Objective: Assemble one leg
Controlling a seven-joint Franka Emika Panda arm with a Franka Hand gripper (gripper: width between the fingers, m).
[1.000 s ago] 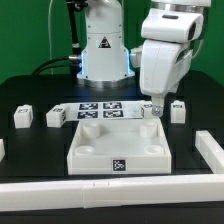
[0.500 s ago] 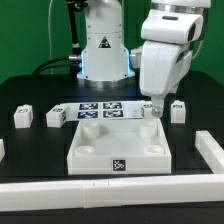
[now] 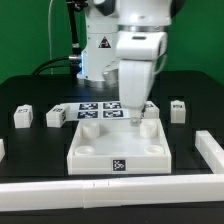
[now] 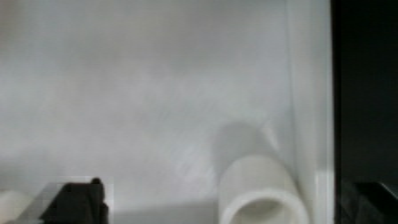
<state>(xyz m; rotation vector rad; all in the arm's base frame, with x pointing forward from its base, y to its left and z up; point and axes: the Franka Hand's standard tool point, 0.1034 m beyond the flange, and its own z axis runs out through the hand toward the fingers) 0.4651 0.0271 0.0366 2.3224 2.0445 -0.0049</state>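
Small white legs with marker tags stand on the black table: two at the exterior view's left [image 3: 22,116] [image 3: 56,116], one at the right [image 3: 178,110], and one [image 3: 150,108] partly hidden behind the arm. My gripper [image 3: 128,120] hangs low over the far edge of the large white tabletop [image 3: 105,150]. In the wrist view my gripper [image 4: 224,205] is open, with its dark fingertips [image 4: 75,203] wide apart and nothing between them. Beneath it are the tabletop's flat surface [image 4: 160,90] and one round corner socket [image 4: 263,192].
The marker board [image 3: 95,107] lies behind the tabletop, in front of the robot base [image 3: 100,55]. White rails run along the front [image 3: 110,186] and the exterior view's right [image 3: 207,150]. A short white piece [image 3: 2,148] sits at the left edge.
The arm has swung from above the right-hand legs toward the exterior view's left and now stands over the tabletop's far edge. No leg has moved.
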